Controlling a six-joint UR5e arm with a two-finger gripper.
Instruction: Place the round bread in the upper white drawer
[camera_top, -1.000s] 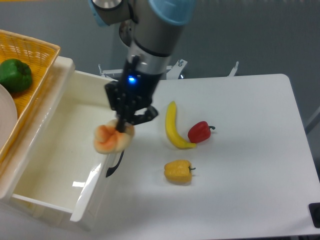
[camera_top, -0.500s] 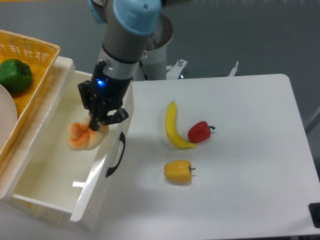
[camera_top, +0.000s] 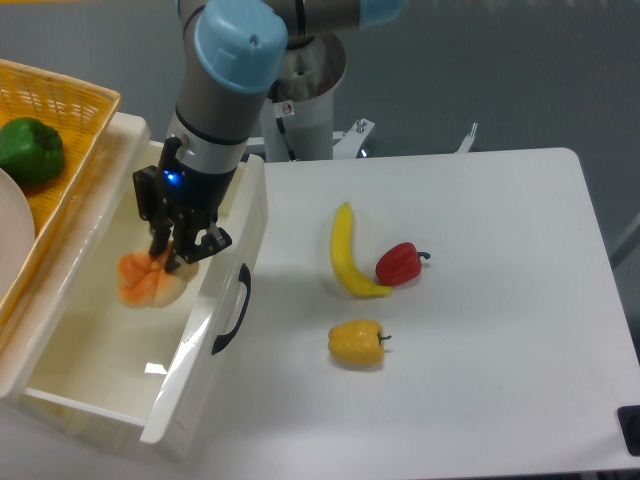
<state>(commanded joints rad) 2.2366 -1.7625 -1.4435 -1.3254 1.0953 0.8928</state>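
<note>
So in the fixed camera shot, the gripper (camera_top: 172, 257) was clamped down on the round bread (camera_top: 151, 281), pinching it at its creased top. The bun was inside the open upper white drawer (camera_top: 222, 262), low over the drawer's glossy floor; couldn't really tell if it was resting on the bottom or just hanging a hair above it. It sat toward the back half of the drawer, closer to the front panel side than to the far wall. The arm (camera_top: 222, 90) came down from above the drawer's back corner, with a little blue light glowing on the wrist.

The black curved handle (camera_top: 232, 312) was on the drawer's front panel, just to the right of the bun and a bit nearer the camera.

Left of the drawer, touching its rim, was a yellow woven basket (camera_top: 68, 105) with a green pepper (camera_top: 30, 150) in it, plus the edge of something white I couldn't make out.

Right of the drawer, out on the white table (camera_top: 480, 350), a banana (camera_top: 347, 255) lay with a red pepper (camera_top: 400, 264) touching its lower end. A yellow pepper (camera_top: 357, 343) sat near those two, on the camera side, apart from both.
</note>
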